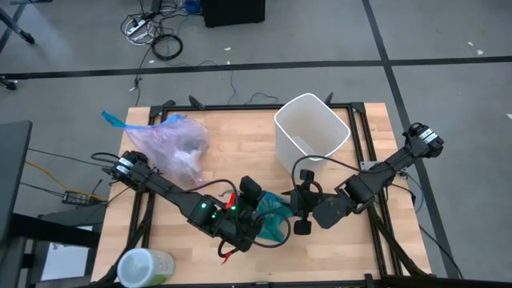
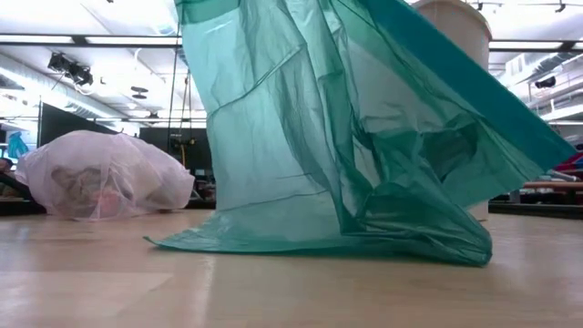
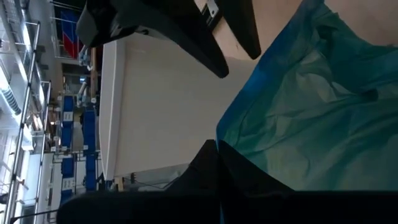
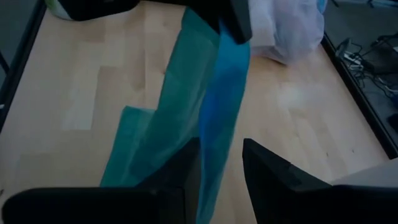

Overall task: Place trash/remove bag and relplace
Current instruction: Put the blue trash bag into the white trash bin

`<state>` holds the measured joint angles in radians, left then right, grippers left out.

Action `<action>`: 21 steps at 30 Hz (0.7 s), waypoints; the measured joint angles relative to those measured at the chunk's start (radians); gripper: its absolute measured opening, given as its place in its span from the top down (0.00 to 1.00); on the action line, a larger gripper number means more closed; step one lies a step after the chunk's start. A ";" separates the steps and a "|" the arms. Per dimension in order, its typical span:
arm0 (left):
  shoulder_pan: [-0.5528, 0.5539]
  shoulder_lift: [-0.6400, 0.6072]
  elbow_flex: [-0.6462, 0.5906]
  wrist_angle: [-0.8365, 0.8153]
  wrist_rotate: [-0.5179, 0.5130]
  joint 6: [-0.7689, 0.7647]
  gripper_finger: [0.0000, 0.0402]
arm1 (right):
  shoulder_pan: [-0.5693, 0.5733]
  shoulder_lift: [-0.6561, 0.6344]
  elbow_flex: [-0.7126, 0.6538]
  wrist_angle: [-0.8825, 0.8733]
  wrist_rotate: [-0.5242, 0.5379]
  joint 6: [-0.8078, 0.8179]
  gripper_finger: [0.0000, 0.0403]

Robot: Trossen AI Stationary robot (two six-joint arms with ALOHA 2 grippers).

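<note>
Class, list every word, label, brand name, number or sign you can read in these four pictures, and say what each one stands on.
None can be read.
Teal bag: plain, no print.
Pink bag: no lettering shows.
White bin: plain walls, no label.
Roll at the table's corner: no print readable.
Room shelving in the left wrist view: too blurred to read.
</note>
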<state>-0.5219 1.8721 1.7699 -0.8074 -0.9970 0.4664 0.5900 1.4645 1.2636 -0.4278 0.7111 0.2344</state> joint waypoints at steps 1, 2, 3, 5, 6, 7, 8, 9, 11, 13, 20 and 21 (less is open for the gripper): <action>0.001 0.000 0.000 0.000 0.000 0.000 0.99 | 0.000 0.002 0.000 0.001 -0.001 0.000 0.74; 0.001 0.000 0.000 0.000 0.001 0.000 0.99 | -0.001 0.004 0.000 0.000 -0.003 0.000 0.74; 0.002 0.000 0.000 0.000 0.001 0.000 0.99 | -0.001 0.004 0.000 -0.001 -0.008 0.000 0.74; 0.003 0.000 0.000 0.000 0.001 0.000 0.99 | -0.003 0.006 0.000 0.004 -0.020 0.003 0.75; 0.003 0.000 0.000 0.000 0.001 0.000 0.99 | -0.003 0.007 0.000 0.004 -0.023 0.005 0.75; 0.003 0.000 0.000 0.000 0.002 0.000 0.99 | -0.003 0.008 0.000 0.004 -0.025 0.005 0.75; 0.005 0.000 0.000 0.000 0.002 0.000 0.99 | -0.003 0.008 0.000 0.008 -0.025 0.005 0.76; 0.005 0.000 0.000 0.000 0.002 0.000 0.99 | -0.003 0.008 0.000 0.012 -0.025 0.005 0.76; 0.005 0.000 0.000 0.002 0.003 0.000 0.99 | -0.003 0.008 0.000 0.013 -0.026 0.005 0.77; 0.005 0.000 0.000 0.002 0.003 0.000 0.99 | -0.006 0.008 0.000 0.012 -0.027 0.006 0.78; 0.005 0.000 0.000 0.003 0.003 0.000 0.99 | -0.030 0.008 0.000 0.012 -0.027 0.008 0.84; 0.005 0.000 0.000 0.003 0.003 0.000 0.99 | -0.035 0.008 0.000 0.012 -0.032 0.007 0.85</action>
<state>-0.5167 1.8717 1.7699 -0.8040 -0.9936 0.4664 0.5554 1.4727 1.2636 -0.4154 0.6793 0.2418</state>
